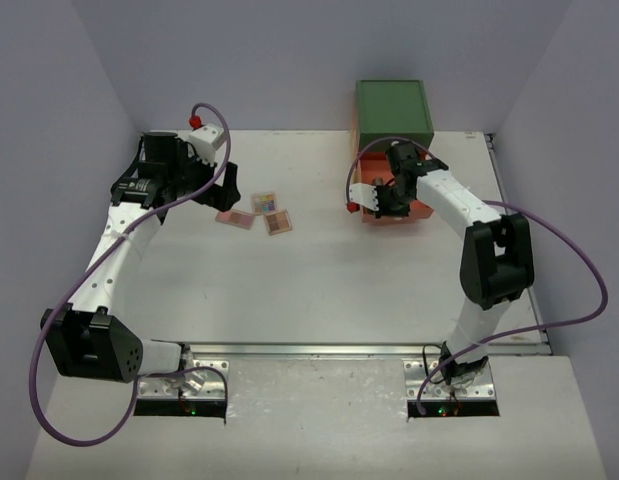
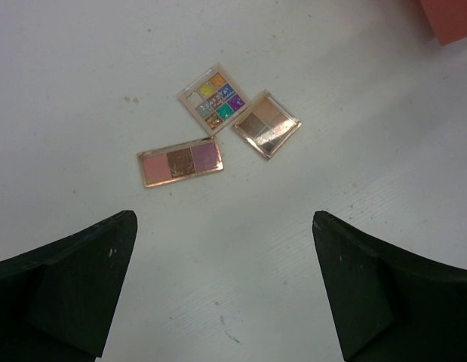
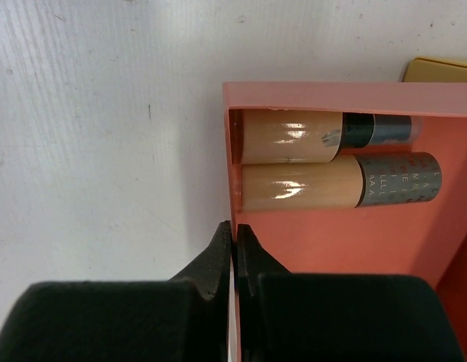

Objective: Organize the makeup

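I see three flat palettes lying face up, clustered: a pink three-pan palette [image 2: 180, 162], a multicolour palette [image 2: 216, 100] and a brown palette [image 2: 266, 124]. A black-capped tan bottle [image 3: 293, 136] and a grey-capped tan bottle [image 3: 301, 187] lie side by side in the orange drawer [image 3: 346, 241].

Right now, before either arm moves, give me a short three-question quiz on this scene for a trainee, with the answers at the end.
1. True or false: the left gripper is open and holds nothing.
2. How many palettes lie on the table?
3. The two tan bottles lie: A) side by side in the orange drawer; B) upright on a shelf; C) among the palettes.

Key: 1 true; 2 three; 3 A.
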`<control>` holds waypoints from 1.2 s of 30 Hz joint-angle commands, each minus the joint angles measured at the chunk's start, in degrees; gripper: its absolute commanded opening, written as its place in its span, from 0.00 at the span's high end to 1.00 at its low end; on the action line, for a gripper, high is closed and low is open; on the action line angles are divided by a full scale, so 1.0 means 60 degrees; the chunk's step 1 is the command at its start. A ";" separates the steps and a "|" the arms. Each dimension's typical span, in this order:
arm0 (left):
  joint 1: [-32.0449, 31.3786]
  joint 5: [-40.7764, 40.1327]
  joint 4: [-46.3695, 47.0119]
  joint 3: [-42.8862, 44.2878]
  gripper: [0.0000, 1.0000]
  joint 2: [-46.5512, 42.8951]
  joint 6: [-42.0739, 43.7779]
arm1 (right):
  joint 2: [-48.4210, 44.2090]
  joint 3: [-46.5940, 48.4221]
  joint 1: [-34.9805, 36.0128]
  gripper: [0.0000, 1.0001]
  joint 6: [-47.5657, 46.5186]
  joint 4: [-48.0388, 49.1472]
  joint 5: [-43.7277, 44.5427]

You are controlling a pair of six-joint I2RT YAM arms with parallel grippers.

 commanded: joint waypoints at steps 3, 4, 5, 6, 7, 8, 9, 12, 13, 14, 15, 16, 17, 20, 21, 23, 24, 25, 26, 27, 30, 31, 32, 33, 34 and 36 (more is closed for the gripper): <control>-0.0037 -0.0089 0.0390 0.0327 0.00 -0.0067 0.0112 | -0.0148 0.0757 -0.0113 1.00 -0.0926 0.1415 0.0777; -0.0037 -0.0100 0.0390 0.0327 0.00 -0.0067 0.0108 | -0.0144 0.0786 -0.0113 1.00 -0.0977 0.1478 0.0773; -0.0037 -0.0100 0.0394 0.0327 0.00 -0.0067 0.0097 | -0.0133 0.0822 -0.0113 1.00 -0.1038 0.1574 0.0748; -0.0037 -0.0100 0.0405 0.0327 0.00 -0.0067 0.0097 | -0.0133 0.0876 -0.0113 0.99 -0.1074 0.1601 0.0688; -0.0037 -0.0100 0.0405 0.0327 0.00 -0.0067 0.0097 | -0.0134 0.0926 -0.0113 0.98 -0.1117 0.1569 0.0619; -0.0037 -0.0100 0.0405 0.0327 0.00 -0.0061 0.0097 | -0.0140 0.1023 -0.0113 0.98 -0.1106 0.1512 0.0545; -0.0037 -0.0100 0.0405 0.0327 0.00 -0.0055 0.0097 | -0.0145 0.1120 -0.0113 0.97 -0.1095 0.1455 0.0471; -0.0043 -0.0108 0.0411 0.0327 0.00 -0.0047 0.0083 | -0.0241 0.1212 -0.0113 0.96 -0.1076 0.1474 0.0333; -0.0051 -0.0101 0.0419 0.0327 0.00 -0.0039 0.0082 | -0.0289 0.1204 -0.0113 0.96 -0.1075 0.1529 0.0324; -0.0039 -0.0113 0.0433 0.0327 0.00 -0.0025 0.0082 | -0.0321 0.1190 -0.0113 0.95 -0.1089 0.1640 0.0350; -0.0037 -0.0108 0.0441 0.0327 0.00 -0.0017 0.0082 | -0.0304 0.1209 -0.0113 0.95 -0.1129 0.1703 0.0405; -0.0037 -0.0101 0.0448 0.0327 0.00 -0.0010 0.0082 | -0.0283 0.1230 -0.0113 0.95 -0.1172 0.1761 0.0462; -0.0037 -0.0100 0.0449 0.0311 0.00 -0.0009 0.0082 | -0.0233 0.1264 -0.0113 0.95 -0.1209 0.1815 0.0508; -0.0037 -0.0100 0.0449 0.0283 0.00 0.0013 0.0090 | 0.0027 0.1408 -0.0113 0.95 -0.1266 0.2061 0.0667; -0.0037 -0.0102 0.0449 0.0278 0.00 0.0025 0.0099 | 0.0116 0.1461 -0.0113 0.95 -0.1261 0.2172 0.0755; -0.0043 -0.0114 0.0449 0.0254 0.00 0.0055 0.0117 | 0.0231 0.1495 -0.0113 0.95 -0.1231 0.2509 0.0890; -0.0052 -0.0114 0.0451 0.0254 0.00 0.0066 0.0126 | 0.0276 0.1466 -0.0113 0.95 -0.1222 0.2745 0.0917; -0.0050 -0.0116 0.0463 0.0254 0.00 0.0086 0.0128 | 0.0284 0.1449 -0.0113 0.94 -0.1218 0.2954 0.0981; -0.0037 -0.0129 0.0464 0.0254 0.00 0.0137 0.0141 | 0.0335 0.1424 -0.0113 0.92 -0.1193 0.3275 0.1084; -0.0037 -0.0140 0.0474 0.0265 0.00 0.0181 0.0141 | 0.0379 0.1434 -0.0102 0.92 -0.1204 0.3353 0.1139; -0.0045 -0.0165 0.0478 0.0289 0.00 0.0253 0.0128 | 0.0493 0.1503 -0.0113 0.89 -0.1222 0.3611 0.1208; -0.0037 -0.0173 0.0485 0.0298 0.00 0.0282 0.0118 | 0.0539 0.1550 -0.0113 0.88 -0.1228 0.3650 0.1217; -0.0037 -0.0173 0.0498 0.0292 0.00 0.0316 0.0121 | 0.0590 0.1639 -0.0107 0.85 -0.1236 0.3664 0.1223; -0.0037 -0.0182 0.0517 0.0283 0.00 0.0352 0.0112 | 0.0652 0.1720 -0.0103 0.82 -0.1237 0.3673 0.1231; -0.0042 -0.0211 0.0537 0.0283 0.00 0.0376 0.0112 | 0.0686 0.1769 -0.0113 0.82 -0.1237 0.3683 0.1231; -0.0037 -0.0297 0.0551 0.0297 0.00 0.0409 0.0112 | 0.0779 0.1849 -0.0113 0.80 -0.1243 0.3732 0.1254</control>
